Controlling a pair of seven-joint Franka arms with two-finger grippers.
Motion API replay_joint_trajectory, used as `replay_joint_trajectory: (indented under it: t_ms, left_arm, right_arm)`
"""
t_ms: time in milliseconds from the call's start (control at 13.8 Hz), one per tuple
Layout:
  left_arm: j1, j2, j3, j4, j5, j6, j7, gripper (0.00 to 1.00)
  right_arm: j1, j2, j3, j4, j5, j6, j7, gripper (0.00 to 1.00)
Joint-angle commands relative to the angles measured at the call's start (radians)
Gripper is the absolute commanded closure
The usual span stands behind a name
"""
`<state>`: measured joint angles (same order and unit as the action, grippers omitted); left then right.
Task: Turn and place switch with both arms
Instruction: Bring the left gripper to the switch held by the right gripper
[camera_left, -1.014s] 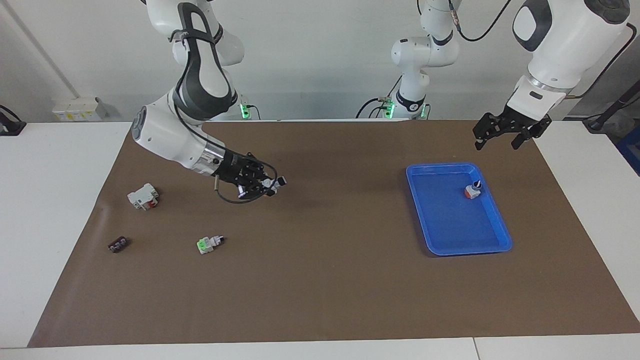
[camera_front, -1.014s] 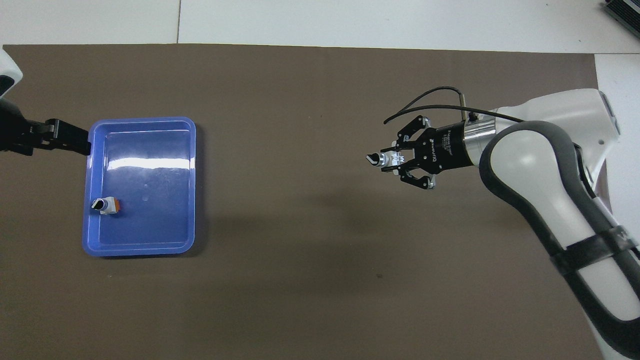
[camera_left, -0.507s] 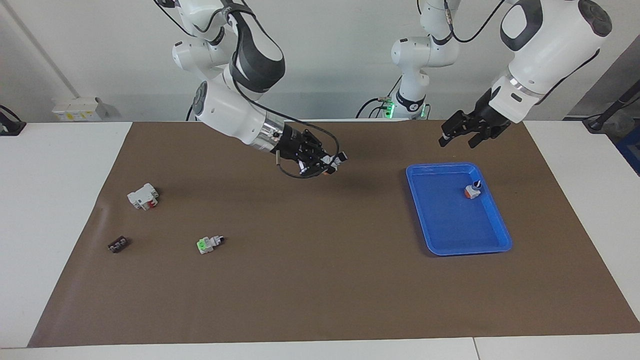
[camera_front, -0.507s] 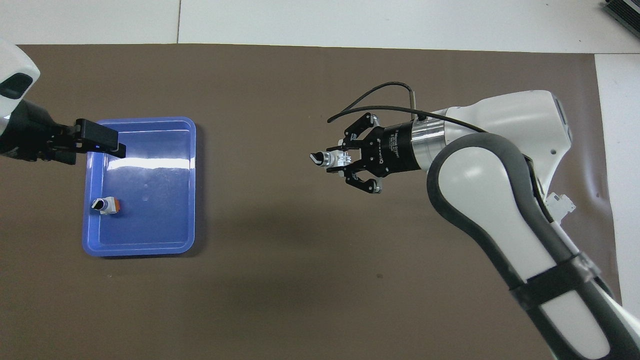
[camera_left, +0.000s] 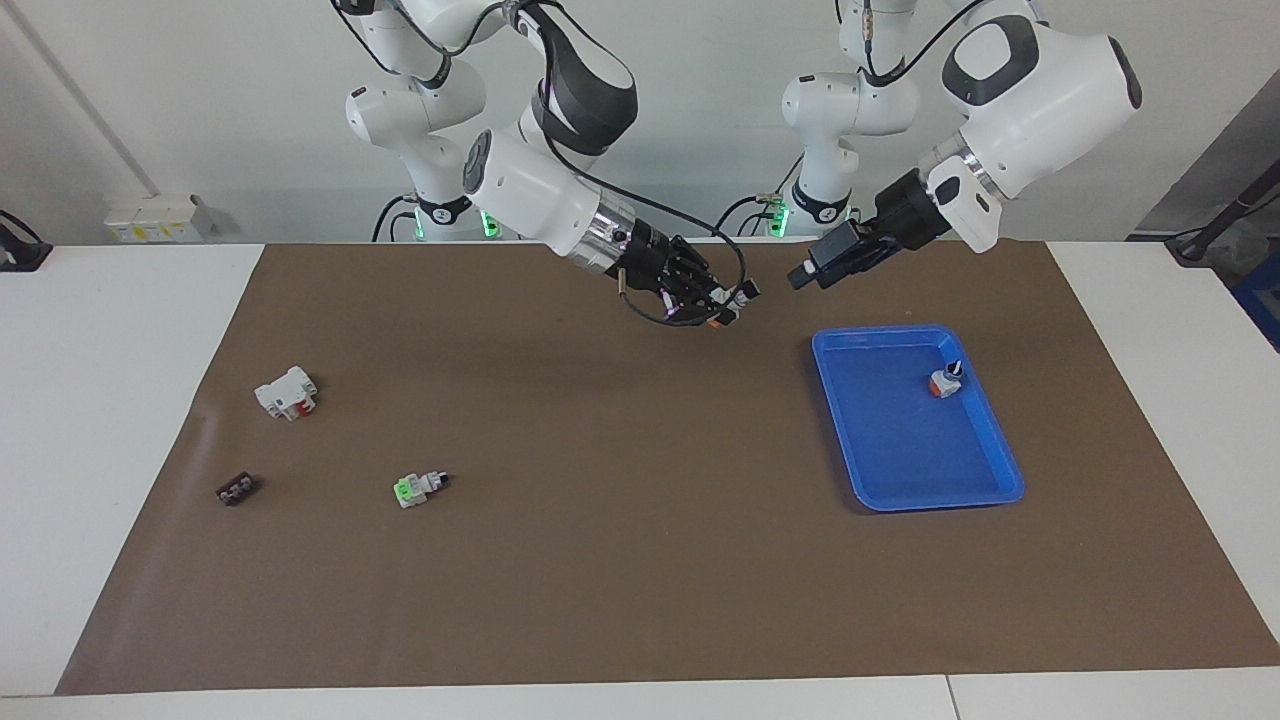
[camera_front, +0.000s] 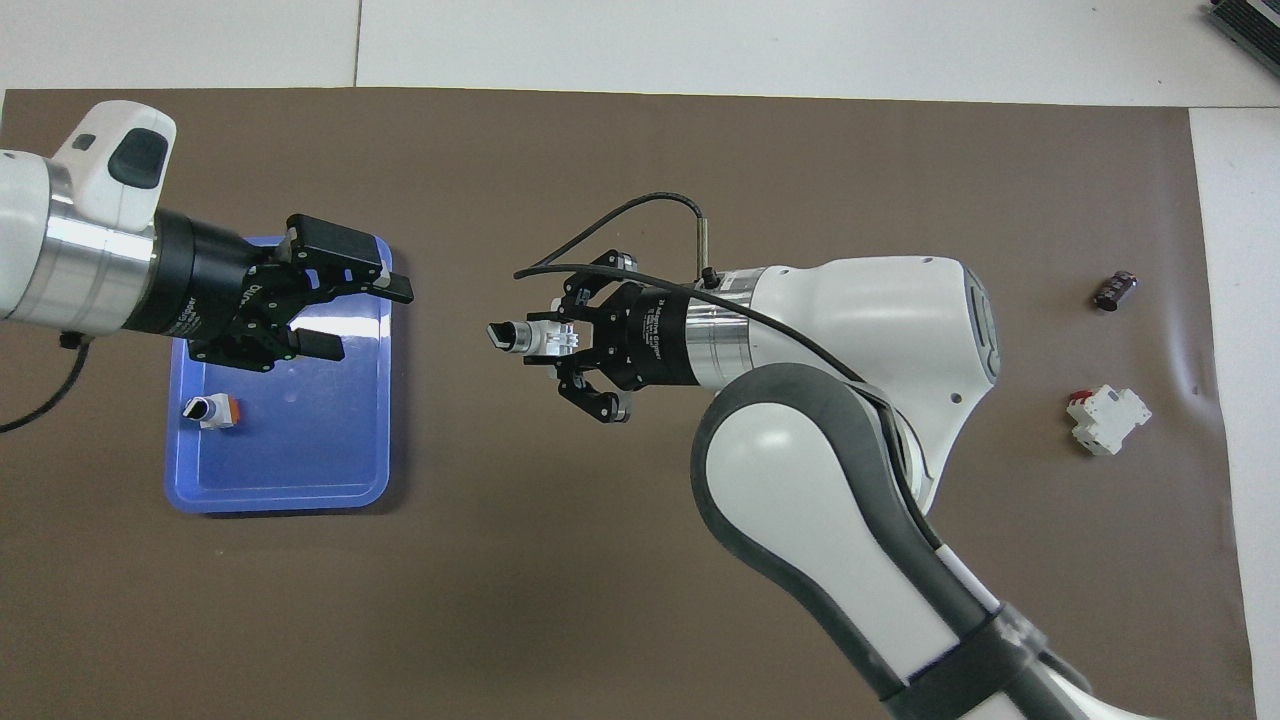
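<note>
At the right arm's end of the white worktop (camera_left: 120, 400) lies a brown mat (camera_left: 640, 580) with three small things on it. First we see a tiny black part (camera_left: 236, 489). Beside it, nearer to the robots, lies a white breaker with a red spot (camera_left: 286, 392). A little more toward the middle lies a white switch with a green part (camera_left: 419, 486).

Next we come to the right claw (camera_left: 712, 298). It is up in the air over the middle of the mat. It is shut tight on another switch (camera_front: 528, 337), a small white-grey block. The short black knob sticks out past the fingers (camera_front: 590, 400) and points toward the left arm's end.

Then we see the left claw (camera_front: 350, 315). It is up in the air too, by the tray's edge that is closest to the right claw. Its fingers are wide apart and hold nothing. The two claws point at each other, with a gap between them.

Last comes a blue tray (camera_left: 1000, 470), flat on the mat at the left arm's end. In it stands another small switch with an orange side and a pointed dark knob (camera_left: 945, 380), close to the tray's wall.
</note>
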<state>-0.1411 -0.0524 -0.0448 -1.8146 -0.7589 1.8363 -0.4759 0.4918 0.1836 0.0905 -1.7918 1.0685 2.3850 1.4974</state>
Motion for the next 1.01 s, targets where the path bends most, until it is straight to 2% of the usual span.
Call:
replay_joint_trajectory:
  t_ms: [0, 217, 579, 941]
  left_arm:
    - [-0.04, -0.064, 0.011, -0.092, -0.06, 0.087, -0.02, 0.39]
    - [-0.055, -0.064, 0.01, -0.1, -0.1, 0.126, -0.02, 0.51]
    - [-0.135, -0.072, 0.011, -0.153, -0.102, 0.273, -0.02, 0.57]
    - [-0.134, -0.075, 0.011, -0.158, -0.1, 0.271, -0.007, 0.67]
  right_arm:
    - [0.004, 0.007, -0.003, 0.011, 0.022, 0.017, 0.006, 1.0]
    - [0.004, 0.005, -0.003, 0.011, 0.022, 0.019, 0.006, 1.0]
    - [0.004, 0.005, -0.003, 0.011, 0.022, 0.019, 0.006, 1.0]
    - [0.004, 0.002, -0.003, 0.011, 0.022, 0.019, 0.006, 1.0]
